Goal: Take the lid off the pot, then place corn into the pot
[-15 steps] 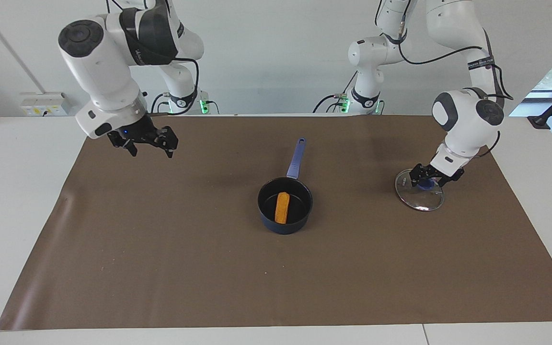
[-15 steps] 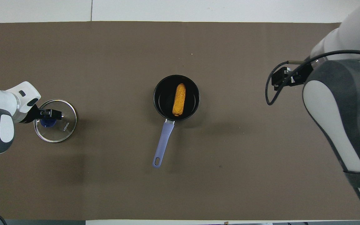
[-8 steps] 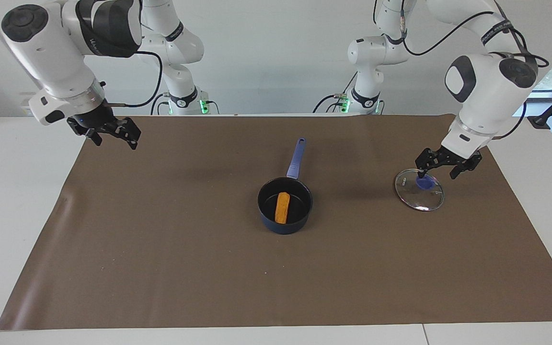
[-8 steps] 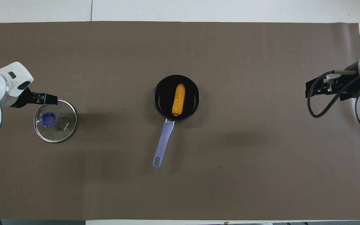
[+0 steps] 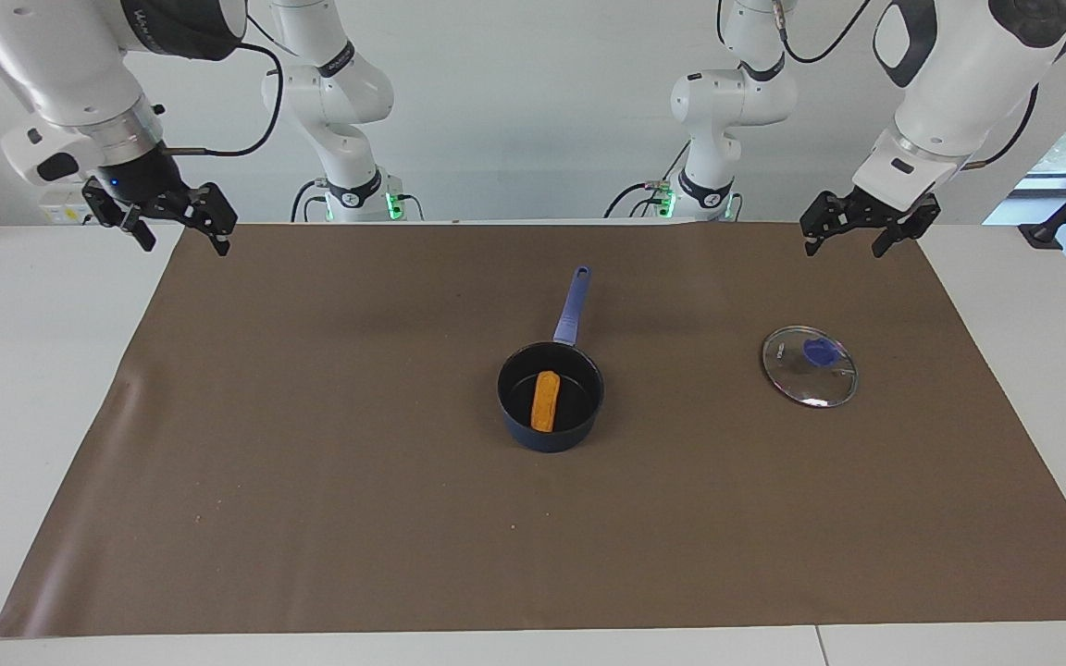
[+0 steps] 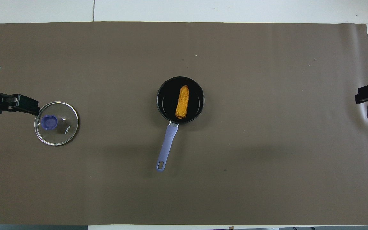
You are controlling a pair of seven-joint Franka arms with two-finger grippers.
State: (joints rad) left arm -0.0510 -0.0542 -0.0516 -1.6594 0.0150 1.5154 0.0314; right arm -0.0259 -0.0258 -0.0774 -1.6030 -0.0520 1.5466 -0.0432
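Note:
The navy pot [image 5: 588,407] stands mid-mat, its light blue handle [image 5: 570,305] pointing toward the robots. The orange-yellow corn [image 5: 544,400] lies inside it; the overhead view shows the pot [image 6: 164,99] and corn [image 6: 182,101] too. The glass lid [image 5: 809,375] with its blue knob [image 5: 818,350] lies flat on the mat toward the left arm's end, as the overhead view [image 6: 63,127] also shows. My left gripper [image 5: 844,242] is open and empty, raised over the mat, clear of the lid. My right gripper [image 5: 183,240] is open and empty, raised over the mat's edge at the right arm's end.
A brown mat [image 5: 311,481] covers most of the white table [image 5: 33,370]. In the overhead view only the tips of the left gripper [image 6: 24,104] and the right gripper [image 6: 367,93] show at the mat's two ends.
My left gripper rose away from the lid's knob. My right gripper rose and drew back toward the mat's edge. Lid, pot and corn stayed put.

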